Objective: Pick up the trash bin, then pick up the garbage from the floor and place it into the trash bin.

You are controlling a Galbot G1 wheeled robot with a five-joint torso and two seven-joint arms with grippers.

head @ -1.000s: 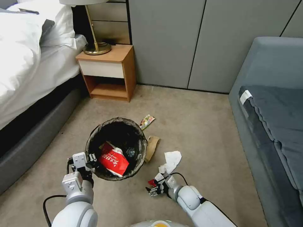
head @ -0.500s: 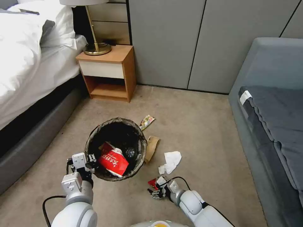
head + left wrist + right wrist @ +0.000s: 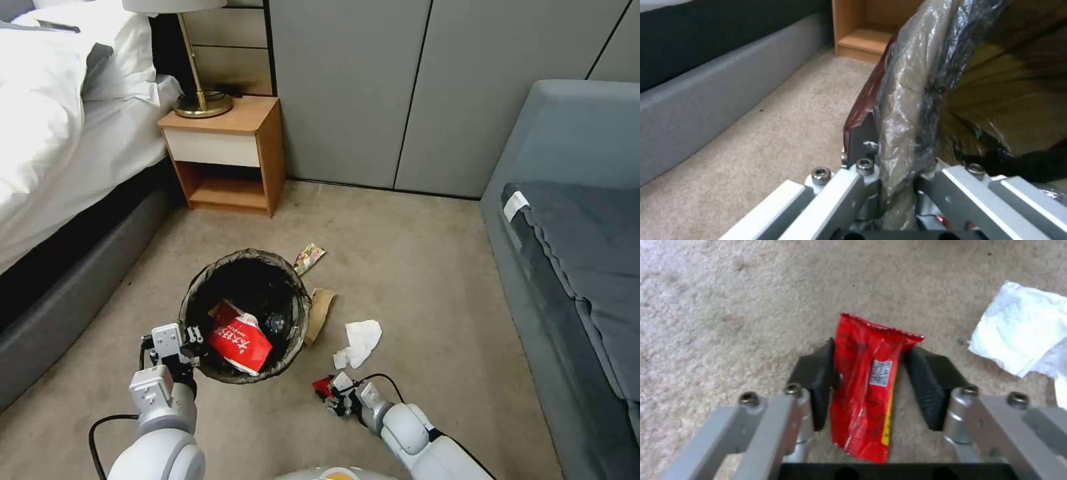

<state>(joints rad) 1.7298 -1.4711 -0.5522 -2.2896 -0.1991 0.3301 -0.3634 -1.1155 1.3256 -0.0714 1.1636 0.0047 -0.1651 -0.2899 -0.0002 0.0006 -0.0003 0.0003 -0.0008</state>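
The trash bin point(image 3: 293, 337), a round bucket with a dark bag over its rim, hangs above the carpet holding a red-and-white carton point(image 3: 240, 343). My left gripper point(image 3: 189, 337) is shut on the bin's near rim; the bagged rim point(image 3: 902, 110) runs between its fingers point(image 3: 861, 141). My right gripper point(image 3: 332, 395) is down at the floor, open, with its black pads point(image 3: 925, 386) on either side of a red snack wrapper point(image 3: 865, 380) point(image 3: 323, 385). More garbage lies nearby: white crumpled paper point(image 3: 363, 337), a brown cardboard scrap point(image 3: 321, 308) and a colourful wrapper point(image 3: 309, 257).
A bed point(image 3: 60, 153) with a grey base runs along the left. A wooden nightstand point(image 3: 227, 150) with a brass lamp point(image 3: 197, 100) stands at the back, beside grey wall panels. A grey-blue sofa point(image 3: 573, 220) fills the right side. Open carpet lies between them.
My right arm has sunk lower and its gripper has come down around the red wrapper. The left gripper keeps its hold on the bin rim.
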